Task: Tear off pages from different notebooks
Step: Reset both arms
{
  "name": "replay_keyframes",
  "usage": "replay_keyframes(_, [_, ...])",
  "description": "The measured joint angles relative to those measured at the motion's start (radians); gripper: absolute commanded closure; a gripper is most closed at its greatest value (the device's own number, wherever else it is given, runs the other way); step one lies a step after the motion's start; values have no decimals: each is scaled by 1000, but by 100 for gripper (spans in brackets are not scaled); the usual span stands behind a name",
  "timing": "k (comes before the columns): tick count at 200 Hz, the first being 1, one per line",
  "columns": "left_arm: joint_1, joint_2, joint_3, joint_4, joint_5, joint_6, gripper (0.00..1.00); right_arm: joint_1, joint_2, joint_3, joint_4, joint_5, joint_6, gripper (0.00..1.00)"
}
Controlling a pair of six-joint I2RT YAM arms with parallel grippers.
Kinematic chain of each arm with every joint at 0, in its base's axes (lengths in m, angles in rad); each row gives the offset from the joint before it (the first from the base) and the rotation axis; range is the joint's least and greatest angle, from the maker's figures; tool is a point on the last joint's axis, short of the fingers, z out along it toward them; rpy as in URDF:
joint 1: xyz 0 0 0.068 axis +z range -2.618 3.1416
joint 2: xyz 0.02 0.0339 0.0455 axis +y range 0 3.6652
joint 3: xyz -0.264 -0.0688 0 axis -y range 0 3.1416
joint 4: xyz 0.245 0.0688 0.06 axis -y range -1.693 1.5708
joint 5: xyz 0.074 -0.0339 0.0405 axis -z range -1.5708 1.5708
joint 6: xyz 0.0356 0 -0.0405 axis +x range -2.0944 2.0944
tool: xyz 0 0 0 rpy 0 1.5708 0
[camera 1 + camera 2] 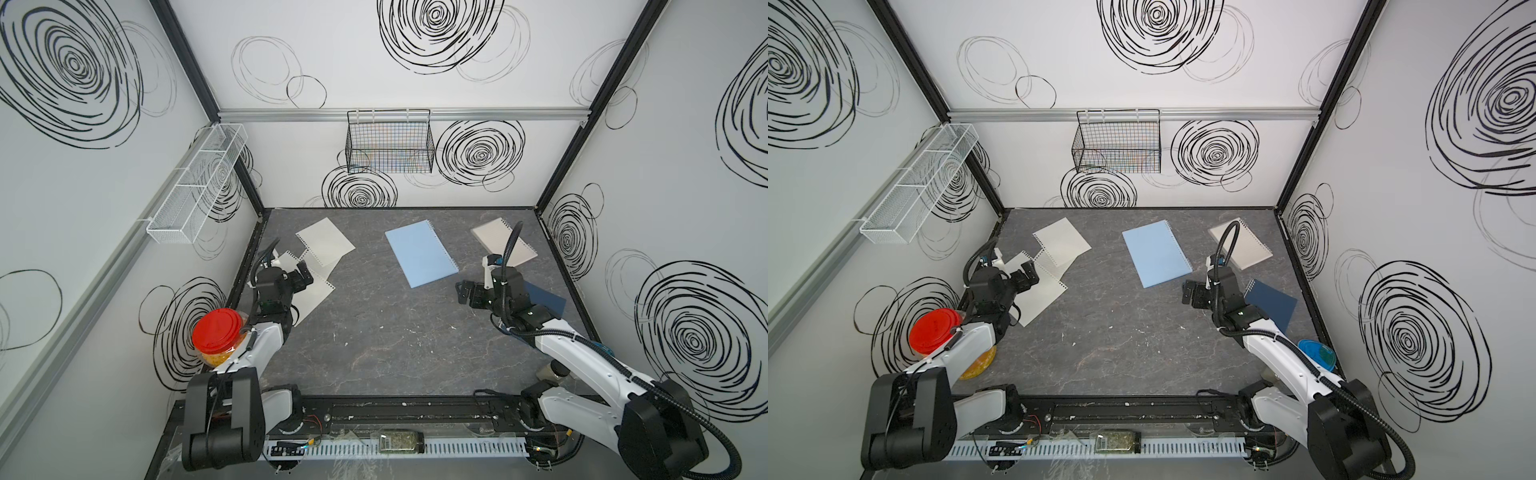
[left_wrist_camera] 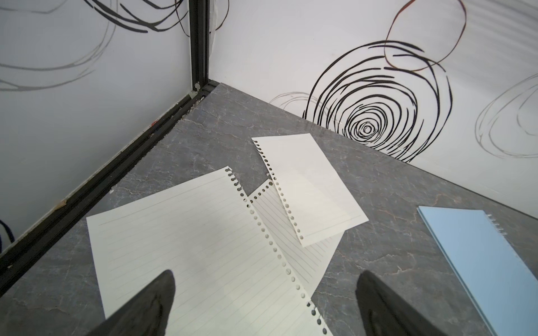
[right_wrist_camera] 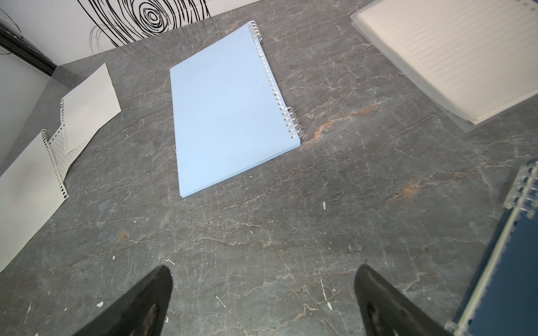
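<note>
1. Three loose cream-white paper pages (image 1: 328, 241), punched holes along one ragged edge, overlapping in a fan near the far-left corner of the dark grey marbled surface (image 1: 395, 332).
2. Left hand (image 2: 266, 273) over the nearest of the pages, a lined sheet; jaws spread wide, nothing held.
3. Light-blue wire-bound notebook (image 1: 419, 253), closed and flat, midway along the far edge, apart from the pages.
4. Clear-covered wire-bound notebook (image 3: 454, 58), cream lined paper showing, in the far-right corner.
5. Dark navy wire-bound notebook (image 1: 1273, 305) by the right edge, partly hidden under the right arm.
6. Right hand (image 3: 263, 267) above bare surface between the light-blue and navy covers; jaws spread wide, empty.
</note>
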Motion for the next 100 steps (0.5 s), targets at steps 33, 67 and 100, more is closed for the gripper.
replay_keyframes(33, [-2, 27, -92, 201, 2, 38, 1, -2, 0, 0, -2, -8, 0, 0])
replay_keyframes(67, [-26, 74, -198, 381, 3, 84, 1, -2, 0, 0, -2, -20, 0, 0])
replay_keyframes(100, [-34, 156, -196, 494, 28, 101, 1, -2, -2, 0, -3, -22, 0, 0])
